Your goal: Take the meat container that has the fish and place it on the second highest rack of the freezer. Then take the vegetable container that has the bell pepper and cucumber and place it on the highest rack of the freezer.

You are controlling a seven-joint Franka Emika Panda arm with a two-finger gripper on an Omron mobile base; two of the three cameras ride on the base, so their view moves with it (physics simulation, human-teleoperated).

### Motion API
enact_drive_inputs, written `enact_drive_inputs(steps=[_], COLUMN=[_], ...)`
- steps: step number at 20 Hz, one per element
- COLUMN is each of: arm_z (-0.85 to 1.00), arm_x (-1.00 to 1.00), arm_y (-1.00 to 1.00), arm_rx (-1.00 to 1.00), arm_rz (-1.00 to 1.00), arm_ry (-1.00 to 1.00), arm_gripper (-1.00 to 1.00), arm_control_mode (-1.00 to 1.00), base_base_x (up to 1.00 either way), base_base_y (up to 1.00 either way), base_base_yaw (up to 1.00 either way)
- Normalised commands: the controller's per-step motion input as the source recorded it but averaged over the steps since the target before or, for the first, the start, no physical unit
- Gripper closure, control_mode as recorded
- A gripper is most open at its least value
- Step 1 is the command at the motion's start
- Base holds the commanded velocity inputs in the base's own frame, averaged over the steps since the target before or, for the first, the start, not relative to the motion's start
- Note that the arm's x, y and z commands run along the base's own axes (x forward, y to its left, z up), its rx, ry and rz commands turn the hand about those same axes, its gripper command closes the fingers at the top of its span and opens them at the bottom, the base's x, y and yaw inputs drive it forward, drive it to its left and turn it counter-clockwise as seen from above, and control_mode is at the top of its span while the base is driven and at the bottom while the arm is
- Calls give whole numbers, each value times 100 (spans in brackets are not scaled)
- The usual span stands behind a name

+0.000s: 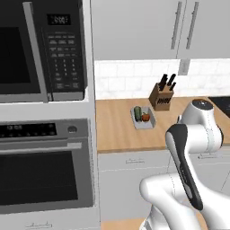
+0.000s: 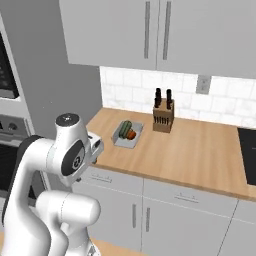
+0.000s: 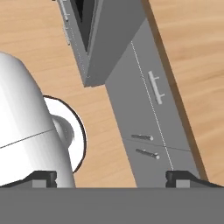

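Note:
The vegetable container [image 1: 148, 123] [image 2: 120, 141] is a pale tray on the wooden counter, near the wall beside the oven column. In it lie the dark green cucumber [image 1: 137, 112] [image 2: 124, 128] and the red-orange bell pepper [image 1: 146, 117] [image 2: 131, 134]. My gripper [image 3: 111, 178] is open and holds nothing; its two dark fingertips [image 3: 43, 177] stand far apart. It points down in front of the counter's edge, short of the tray, over grey cabinet fronts [image 3: 151, 109] and wooden floor. The meat container with the fish and the freezer are out of view.
A knife block [image 1: 161, 96] [image 2: 163, 116] stands just right of the tray against the tiled wall. A black microwave [image 1: 42, 49] and oven [image 1: 45, 166] fill the column to the left. A dark cooktop [image 2: 248, 150] lies at the counter's right end. Upper cabinets hang overhead.

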Motion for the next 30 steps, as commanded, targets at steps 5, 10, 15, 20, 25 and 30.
enact_drive_inputs(steps=[5,10,15,20,25,30], arm_z=[0,0,0,0,0,0], arm_x=[0,0,0,0,0,0], arm_y=[0,0,0,0,0,0], arm_rx=[0,0,0,0,0,0], arm_rz=[0,0,0,0,0,0], arm_ry=[0,0,0,0,0,0], arm_gripper=[-100,-100,-100,-100,-100,-100], arm_control_mode=[100,100,100,100,100,-100], base_base_x=[67,29,34,44,15,0], base_base_y=[-16,5,3,12,8,0], base_base_yaw=[25,12,1,4,0,0])
